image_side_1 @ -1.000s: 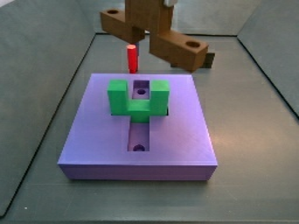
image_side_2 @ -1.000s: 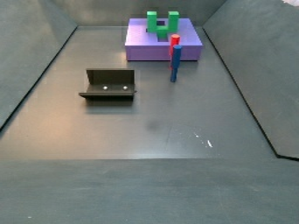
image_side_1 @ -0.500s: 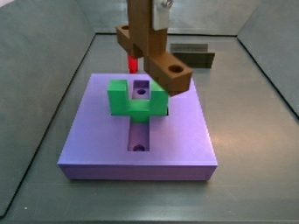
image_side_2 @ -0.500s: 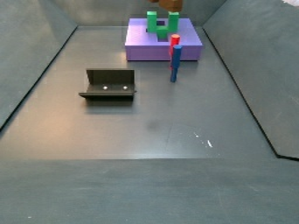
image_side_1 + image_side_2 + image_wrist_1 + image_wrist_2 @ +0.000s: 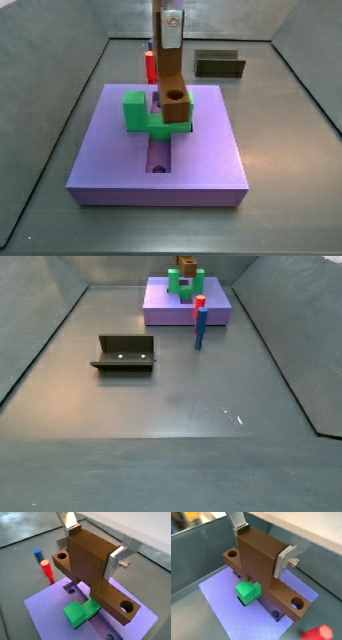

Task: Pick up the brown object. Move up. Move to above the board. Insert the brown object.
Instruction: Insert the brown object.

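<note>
Both wrist views showed the gripper (image 5: 97,543) closed on the brown object (image 5: 93,574), held above the purple board (image 5: 231,609) and its green block (image 5: 248,592). In a side view the brown object (image 5: 171,85) hung over the block (image 5: 138,112) on the board (image 5: 120,165). In a side view the grey floor (image 5: 174,406) carried a dark box (image 5: 124,353) well apart from the board (image 5: 174,311).
</note>
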Controlling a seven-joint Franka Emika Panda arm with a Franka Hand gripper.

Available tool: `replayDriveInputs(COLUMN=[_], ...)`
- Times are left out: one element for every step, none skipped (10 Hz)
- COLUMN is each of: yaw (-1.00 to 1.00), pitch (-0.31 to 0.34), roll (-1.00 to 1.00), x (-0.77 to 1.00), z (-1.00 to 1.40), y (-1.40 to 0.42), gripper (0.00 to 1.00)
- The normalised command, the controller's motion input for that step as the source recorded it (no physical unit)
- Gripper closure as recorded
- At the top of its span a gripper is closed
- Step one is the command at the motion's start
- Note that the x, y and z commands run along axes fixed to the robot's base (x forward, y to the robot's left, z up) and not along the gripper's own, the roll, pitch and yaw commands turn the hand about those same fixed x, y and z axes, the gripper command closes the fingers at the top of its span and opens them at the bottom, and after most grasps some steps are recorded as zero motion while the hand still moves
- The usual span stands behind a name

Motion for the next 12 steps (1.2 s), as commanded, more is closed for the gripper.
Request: replayDriveInputs(yaw=[-0.87,-0.19,0.00,0.13,0.30,0.21,0.01,0.00,0.00,0.00,0.00,0.00], pitch=[0.000,0.120,0.000,-0.097,-0.109,-0.084,-0.044,0.000,0.000,0.000,-0.019,-0.047], roll=[0.00,-0.07,-0.04,0.07,0.00,0.00,-0.04,-0.11,-0.07,-0.06,-0.05,-0.01], x=[0.14,0.24,0.00,-0.13,0.00,0.00,0.00,0.14,0.02,0.00,0.00,-0.01], z=[0.00,0.00,0.00,-0.06,-0.20,-0.23,-0.22,-0.19,-0.18,-0.09,-0.12,0.00], y=[-0.09,0.00,0.00,-0.39,-0.33,-0.29,-0.04,0.19,0.20,0.20,0.00,-0.11], gripper=[1.00,1.00,1.00,1.00,1.00,1.00,1.00,1.00,1.00,1.00,1.00,1.00])
